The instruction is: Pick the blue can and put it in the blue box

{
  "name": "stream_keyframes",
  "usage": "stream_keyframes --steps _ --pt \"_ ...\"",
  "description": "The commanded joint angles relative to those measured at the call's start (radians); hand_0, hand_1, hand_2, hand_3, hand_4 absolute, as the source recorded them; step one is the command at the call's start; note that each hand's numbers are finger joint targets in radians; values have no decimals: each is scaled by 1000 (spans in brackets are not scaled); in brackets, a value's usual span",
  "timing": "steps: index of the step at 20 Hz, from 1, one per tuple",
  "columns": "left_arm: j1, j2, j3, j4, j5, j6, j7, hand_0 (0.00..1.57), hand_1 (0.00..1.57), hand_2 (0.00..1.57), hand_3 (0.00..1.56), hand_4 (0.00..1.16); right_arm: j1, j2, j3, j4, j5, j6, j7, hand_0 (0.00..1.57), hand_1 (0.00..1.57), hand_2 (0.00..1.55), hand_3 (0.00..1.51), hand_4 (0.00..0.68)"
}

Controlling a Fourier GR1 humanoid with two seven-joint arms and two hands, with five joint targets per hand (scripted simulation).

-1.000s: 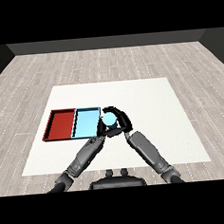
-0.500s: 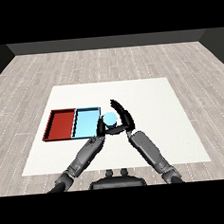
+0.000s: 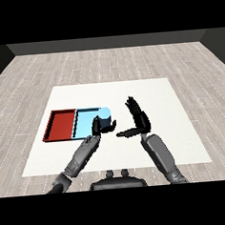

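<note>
Left robot hand [image 3: 100, 127] hides blue can [image 3: 105, 114] lower part.

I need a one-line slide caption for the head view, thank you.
Left hand holds the blue can at the light blue tray; right hand open beside it.

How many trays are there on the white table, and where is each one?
2. The red tray lies on the table's left part; the light blue tray lies directly to its right, beside the left hand. None seems hidden.

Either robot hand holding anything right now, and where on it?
The left robot hand is curled round the side of the blue can, at the blue tray's right end. The right robot hand is open, holding nothing.
</note>
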Motion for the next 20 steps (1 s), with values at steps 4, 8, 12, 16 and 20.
stream_keyframes --steps 4,8,12,16,20 --pt "-54 80 98 72 -49 33 38 1571 1571 1565 1480 1153 118 -92 -121 -187 -61 48 -2 0 0 0 0 0" --pt "-94 177 170 111 -37 23 152 1534 1534 1545 1479 1131 132 -103 -171 -169 -59 51 -27 0 0 0 0 0" --pt "-129 253 205 268 -44 -30 211 1563 1563 1541 1463 1097 146 -89 -202 -114 -92 78 -64 0 0 0 0 0" --pt "-230 208 225 529 -78 -80 172 1571 1571 1562 1486 1057 175 -71 -204 -125 -117 102 -73 0 0 0 0 0" --pt "-312 236 219 707 -127 -119 194 1571 1571 1569 1486 1047 103 -38 -218 -36 -97 74 -88 0 0 0 0 0"
